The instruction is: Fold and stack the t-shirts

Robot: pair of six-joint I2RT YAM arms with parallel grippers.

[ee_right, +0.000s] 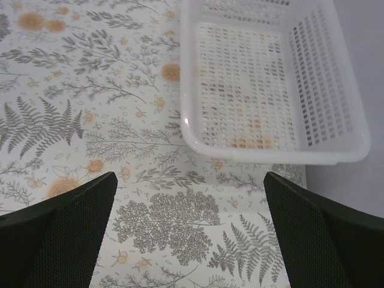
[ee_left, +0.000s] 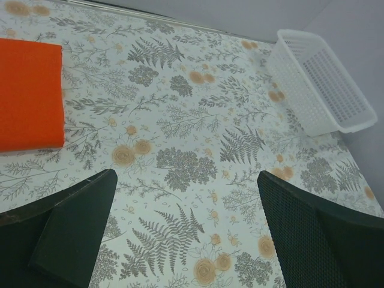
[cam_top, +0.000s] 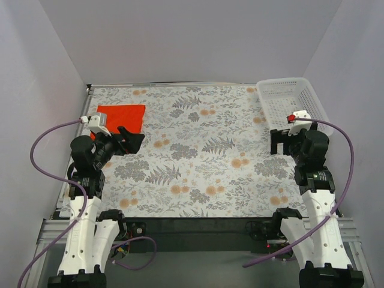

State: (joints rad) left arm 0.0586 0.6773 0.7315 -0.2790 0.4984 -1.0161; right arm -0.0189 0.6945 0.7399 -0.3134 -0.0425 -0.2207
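The left gripper (cam_top: 127, 141) hangs open and empty. The folded t-shirt (cam_top: 122, 116) lies flat just beyond it, at the table's (cam_top: 198, 162) far-left corner. The right gripper (cam_top: 282, 141), also open and empty, faces the basket (cam_top: 312, 96) at the far-right corner, so the left arm is far nearer.

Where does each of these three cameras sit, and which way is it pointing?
Top: fixed above and behind the arms, looking down on the table, folded t-shirt and basket; both arms show.
Left wrist: on the left arm, looking across the table; open left pincer shows.
Right wrist: on the right arm, facing the basket; open right pincer shows.
Shared: top and left wrist both see t-shirt and basket.
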